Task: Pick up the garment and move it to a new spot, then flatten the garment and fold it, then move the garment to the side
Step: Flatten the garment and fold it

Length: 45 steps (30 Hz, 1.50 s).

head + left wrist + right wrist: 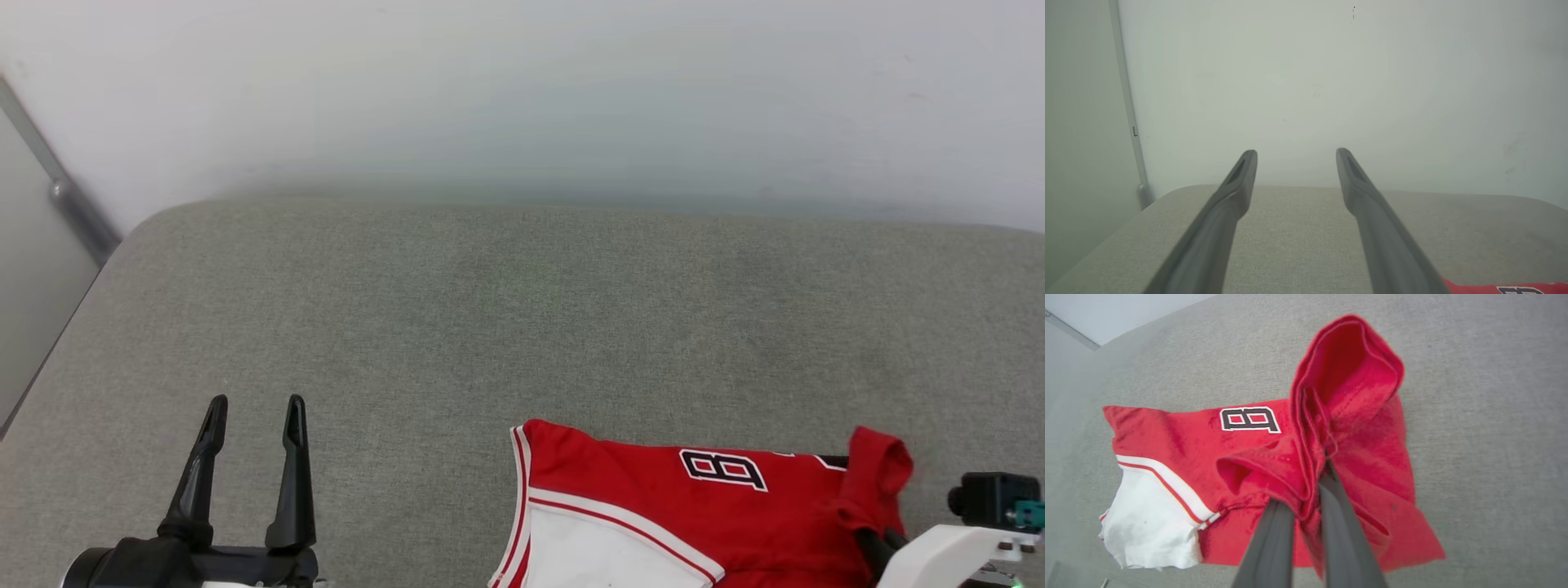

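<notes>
The garment (653,490), red with a white sleeve and a black-and-white "B" print, lies bunched on the grey cushion (490,327) at the lower right. My right gripper (1312,486) is shut on a raised red fold of the garment (1180,428); the cloth covers its fingertips. In the head view the right gripper (878,543) sits at the garment's right end, under a lifted flap. My left gripper (257,404) hovers open and empty at the lower left, well apart from the cloth. The left wrist view shows the left gripper (1296,153) spread wide, with a red strip of garment (1494,288) at the bottom right.
A pale wall (522,98) rises behind the cushion's far edge. The cushion's rounded left edge (90,286) drops off beside a grey rail (73,204). Bare grey fabric stretches across the middle and back.
</notes>
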Tool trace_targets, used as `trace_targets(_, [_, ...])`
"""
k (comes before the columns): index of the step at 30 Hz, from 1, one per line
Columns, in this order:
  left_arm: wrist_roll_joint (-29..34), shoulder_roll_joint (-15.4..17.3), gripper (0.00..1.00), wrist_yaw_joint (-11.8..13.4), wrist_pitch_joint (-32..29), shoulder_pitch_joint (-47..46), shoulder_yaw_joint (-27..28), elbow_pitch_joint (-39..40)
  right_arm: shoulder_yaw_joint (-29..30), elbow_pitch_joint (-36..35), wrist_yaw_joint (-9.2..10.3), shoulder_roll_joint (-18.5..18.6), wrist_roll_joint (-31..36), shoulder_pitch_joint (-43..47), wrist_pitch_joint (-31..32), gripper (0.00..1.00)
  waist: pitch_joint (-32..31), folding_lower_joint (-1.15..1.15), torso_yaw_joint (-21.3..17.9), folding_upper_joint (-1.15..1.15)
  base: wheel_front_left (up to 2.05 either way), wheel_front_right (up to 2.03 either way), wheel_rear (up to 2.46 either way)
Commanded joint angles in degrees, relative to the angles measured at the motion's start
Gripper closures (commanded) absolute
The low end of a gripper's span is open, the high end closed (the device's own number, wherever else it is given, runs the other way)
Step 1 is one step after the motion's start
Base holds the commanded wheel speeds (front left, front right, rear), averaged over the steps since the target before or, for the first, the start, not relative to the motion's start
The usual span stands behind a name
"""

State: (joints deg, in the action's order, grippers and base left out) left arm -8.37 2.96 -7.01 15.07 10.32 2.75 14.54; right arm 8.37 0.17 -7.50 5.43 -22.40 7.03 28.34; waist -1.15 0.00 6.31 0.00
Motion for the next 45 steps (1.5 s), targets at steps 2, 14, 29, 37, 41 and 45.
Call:
trace_targets(2, [-0.40,-0.11,0.00,0.35,0.13,0.63,-0.19,0.00,-2.49,-1.91,0.02,-1.39,-1.05,0.82,1.28,1.00,-0.24,0.00,0.24,0.00,0.00,0.00,0.00])
trace_targets(14, [-0.54,-0.12,0.00,0.31,0.13,0.42,-0.19,-0.07,-14.77,1.26,0.01,-2.63,-11.58,-3.25,0.12,1.00,-0.29,0.00,1.69,0.00,0.00,0.00,0.00])
trace_targets(29, [0.20,-0.11,0.00,0.01,0.13,-0.26,-0.07,-0.23,-27.62,12.62,0.01,-2.56,-15.78,-11.99,-8.23,1.00,0.60,0.00,5.00,0.00,0.00,0.00,0.00])
trace_targets(37, [0.09,-0.11,0.00,-0.11,0.13,-0.31,-0.06,-0.46,-32.72,17.08,0.01,-2.60,-16.47,-14.30,-10.15,0.00,1.01,0.00,5.91,0.00,0.00,0.00,0.00])
trace_targets(41, [0.67,-0.11,0.00,-0.15,0.13,-0.38,0.17,-0.51,-35.88,15.85,0.01,-2.58,-17.41,-15.34,-10.61,0.00,0.96,0.00,5.75,0.00,0.00,0.00,0.00])
trace_targets(45, [0.40,-0.11,0.00,-0.15,0.13,-0.50,0.11,-0.47,-36.10,14.39,0.01,-2.54,-15.74,-16.62,-10.64,0.00,0.66,0.00,5.13,0.00,0.00,0.00,0.00])
